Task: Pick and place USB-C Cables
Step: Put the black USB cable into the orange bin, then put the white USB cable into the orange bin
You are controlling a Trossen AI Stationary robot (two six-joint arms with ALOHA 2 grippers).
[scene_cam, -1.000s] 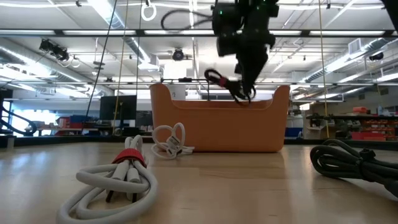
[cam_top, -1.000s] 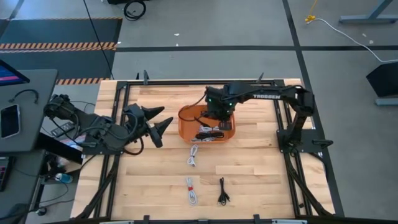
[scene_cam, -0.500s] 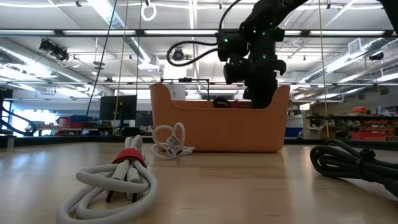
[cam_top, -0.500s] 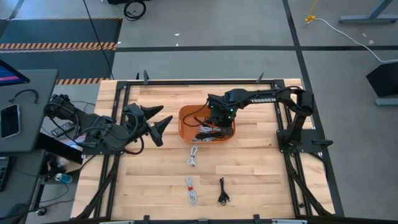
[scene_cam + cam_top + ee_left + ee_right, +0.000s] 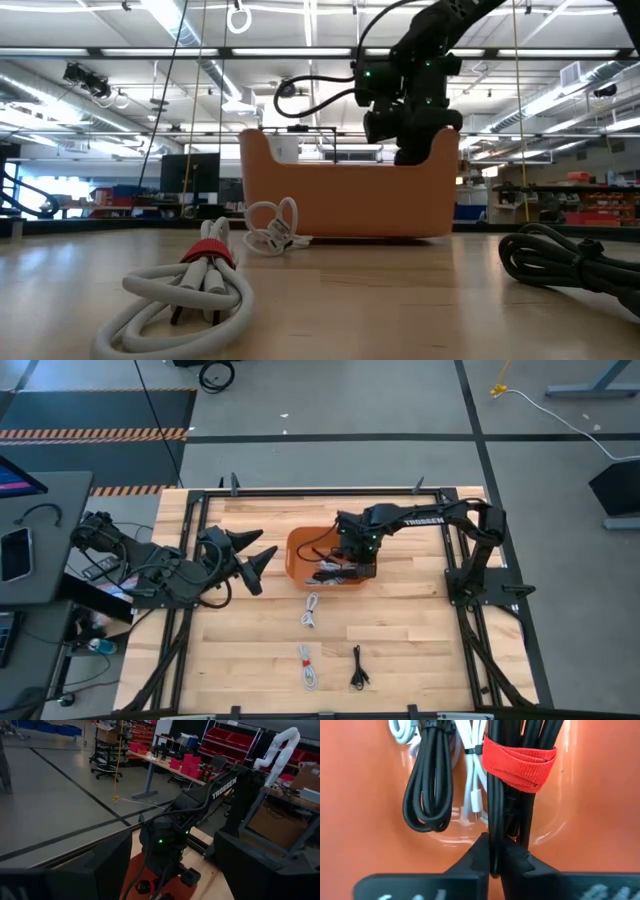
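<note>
I am lowering the right claw (image 5: 493, 857), clenched on a red-banded black cable (image 5: 512, 795), into the bin (image 5: 300, 550); three cables (image 5: 310, 610) at six o'clock are waiting.

Bright, even overhead light in the high view; table (image 5: 400, 650) evenly lit, only short soft shadows under the arms. Low view: ceiling strip lights (image 5: 180, 25) glare white, orange bin (image 5: 345, 195) and dark arm backlit, nearest white cable (image 5: 190, 290) and black cable (image 5: 570, 260) soft, out of focus. Left wrist view dimmer, own fingers (image 5: 95, 870) blurred dark shapes. Right wrist view sharp, glossy reflections on bin floor (image 5: 360, 780), red band (image 5: 519, 761) crisp.
</note>
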